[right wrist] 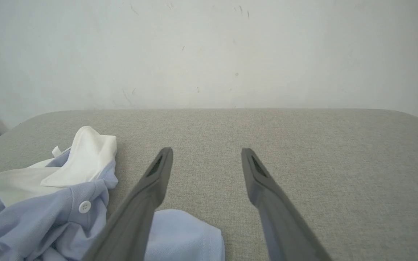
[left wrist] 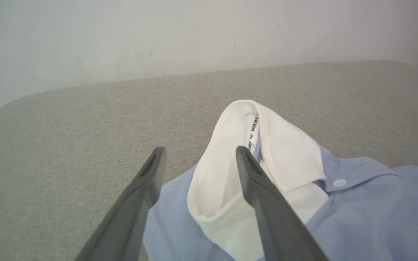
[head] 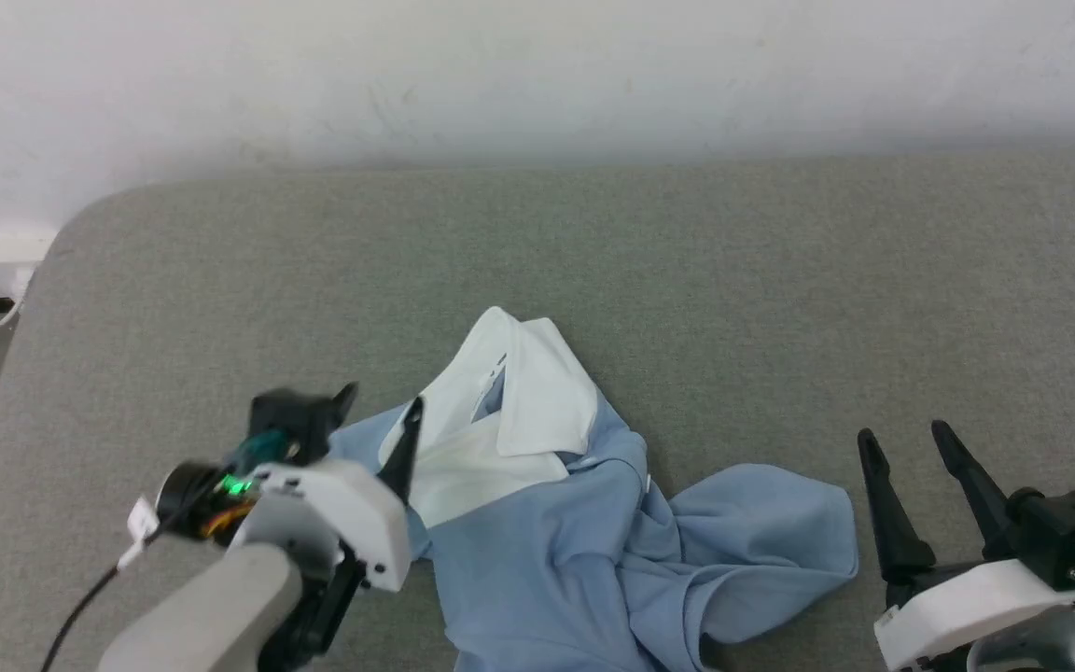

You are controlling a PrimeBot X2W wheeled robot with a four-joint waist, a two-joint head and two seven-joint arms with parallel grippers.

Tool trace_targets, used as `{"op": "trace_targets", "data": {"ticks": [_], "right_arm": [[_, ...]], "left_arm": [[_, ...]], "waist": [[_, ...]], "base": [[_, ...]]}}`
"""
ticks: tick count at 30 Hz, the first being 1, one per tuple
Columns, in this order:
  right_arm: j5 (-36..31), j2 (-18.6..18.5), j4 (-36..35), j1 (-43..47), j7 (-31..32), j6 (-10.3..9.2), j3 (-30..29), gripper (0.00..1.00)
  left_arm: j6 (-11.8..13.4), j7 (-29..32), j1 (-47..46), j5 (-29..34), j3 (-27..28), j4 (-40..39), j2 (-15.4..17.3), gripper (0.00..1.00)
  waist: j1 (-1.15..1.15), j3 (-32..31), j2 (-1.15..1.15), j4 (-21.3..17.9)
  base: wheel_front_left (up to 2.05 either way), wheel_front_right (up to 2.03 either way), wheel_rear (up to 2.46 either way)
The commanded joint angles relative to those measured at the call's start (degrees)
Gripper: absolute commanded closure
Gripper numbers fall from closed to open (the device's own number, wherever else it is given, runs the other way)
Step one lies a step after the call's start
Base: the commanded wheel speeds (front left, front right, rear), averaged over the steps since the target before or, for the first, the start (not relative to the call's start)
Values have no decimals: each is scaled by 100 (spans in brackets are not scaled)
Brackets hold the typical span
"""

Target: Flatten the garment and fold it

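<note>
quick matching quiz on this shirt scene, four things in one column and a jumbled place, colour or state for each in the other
Column one:
1. left claw
2. right claw
3. collar
4. garment

Column two:
a. light blue, crumpled
b. open, over the grey surface, right of the shirt
c. white, humped up
d. open, right at the white neck part

Pairs: 1-d, 2-b, 3-c, 4-a

On the neck label (left wrist: 253, 130) inside the garment's (left wrist: 357, 217) white collar (left wrist: 223, 174), at two o'clock from my left gripper (left wrist: 200, 150), I read black print: "HONE BABY".
</note>
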Motion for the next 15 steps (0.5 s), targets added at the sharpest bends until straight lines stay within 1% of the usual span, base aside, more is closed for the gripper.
{"op": "trace_targets", "data": {"ticks": [1,6,10,11,12,13,15], "right_arm": [[18,18,-11,-62,-2,-5,25,0],[41,18,86,-179,-25,-5,104,0],[76,18,180,-214,-68,-5,91,0],[79,18,200,-219,-75,-5,94,0],[85,18,219,-226,-85,-5,98,0],[91,18,236,-230,-94,-5,98,0],[103,18,259,-235,-107,-5,80,0]], "left_arm": [[-179,215,-272,86,-131,17,18,0],[-909,1181,-915,118,-643,452,-30,0],[-1385,1867,-1192,3,-949,863,-104,0],[-1488,2011,-1229,-39,-1007,965,-115,36],[-1598,2138,-1263,-66,-1071,1049,-122,65],[-1698,2223,-1293,-95,-1115,1111,-136,100],[-1839,2299,-1359,-96,-1179,1181,-155,100]], "waist": [[0,56,0,-54],[0,147,0,-203],[0,184,0,-293],[0,191,0,-314],[0,194,0,-332],[0,195,0,-343],[0,206,0,-356]], "base": [[0,0,0],[0,0,0],[0,0,0],[0,0,0],[0,0,0],[0,0,0],[0,0,0]]}}
